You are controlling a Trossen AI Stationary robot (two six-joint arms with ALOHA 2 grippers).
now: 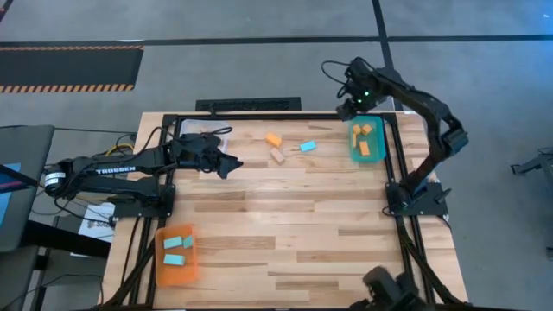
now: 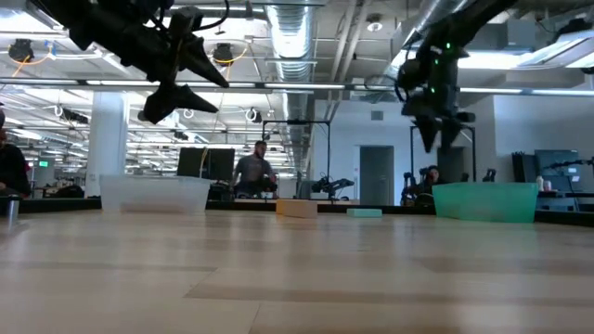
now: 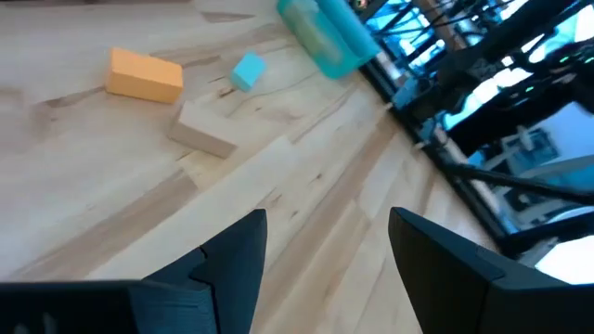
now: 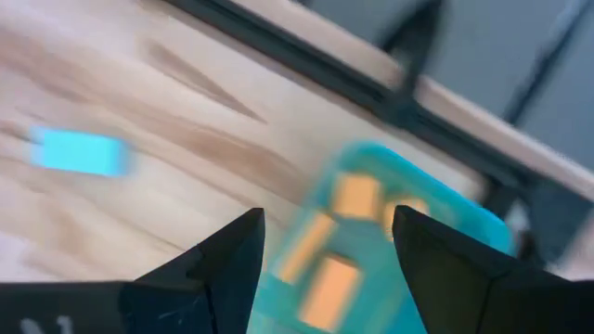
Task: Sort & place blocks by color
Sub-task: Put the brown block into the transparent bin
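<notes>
Three blocks lie flat on the table's far middle: an orange block [image 1: 273, 139] [image 3: 144, 74], a tan block [image 1: 277, 155] [image 3: 202, 134] and a light blue block [image 1: 307, 147] [image 4: 79, 151]. My left gripper [image 1: 229, 162] [image 3: 325, 269] hangs open and empty above the table, left of these blocks. My right gripper [image 1: 350, 108] [image 4: 325, 269] is open and empty, raised over the far end of the teal tray [image 1: 365, 141] [image 4: 464, 218], which holds four orange blocks [image 4: 329, 288]. The orange tray [image 1: 175, 255] holds three light blue blocks.
A clear tray [image 2: 153, 193] stands at the table's far left, below my left arm. The black frame rail [image 1: 393, 147] runs along the table's right edge beside the teal tray. Bare wood fills the middle and near part of the table [image 1: 294, 233]. People show in the room behind.
</notes>
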